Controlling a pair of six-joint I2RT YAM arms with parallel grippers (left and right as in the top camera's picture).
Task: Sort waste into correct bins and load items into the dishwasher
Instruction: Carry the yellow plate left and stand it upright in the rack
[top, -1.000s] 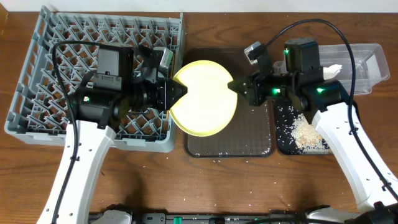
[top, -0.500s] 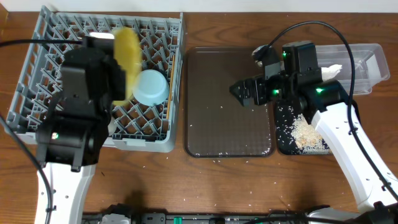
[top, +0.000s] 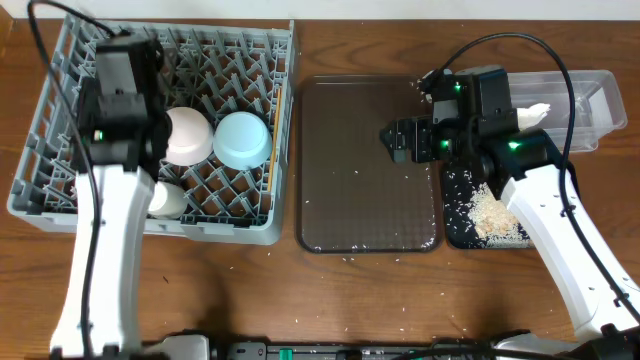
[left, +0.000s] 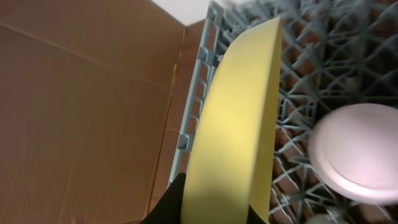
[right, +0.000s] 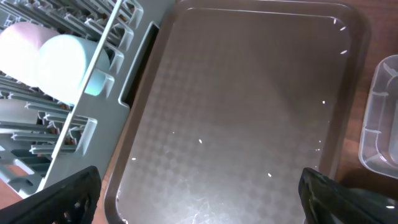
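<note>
A second ago we saw the yellow plate (left: 239, 124) pinched from both sides over the brown tray (top: 370, 200). Half a second ago the left arm (top: 115, 110) was swinging it across the dish rack (top: 40, 190). Now that arm stands at the upper left of the overhead frame, above the rack's far corner. The right gripper (top: 400, 140) has let go: its jaws are spread wide over the right part of the brown tray and hold nothing. With the arm out of the way, the white bowl (top: 186, 135) and the white cup (top: 166, 199) below it now show in the rack. The light blue bowl (top: 242, 138) sits just beside the white one, where it was.

From overhead we cannot find the plate, because the arm covers it. The left wrist view shows it: the left gripper (left: 208, 211) is clamped on its lower rim. The plate stands on edge, slightly tilted, over the pegs near the rack wall, with the white bowl at the right of that frame. Whether it touches the pegs we cannot tell.

The right wrist view shows a few pale specks on the brown tray, and the white and light blue bowls in the rack. Overhead shows the black tray (top: 452, 232) with rice scraps (top: 495, 215) at the lower right, and the clear tub (top: 600, 100) holding the napkin (top: 532, 112) at the upper right.
</note>
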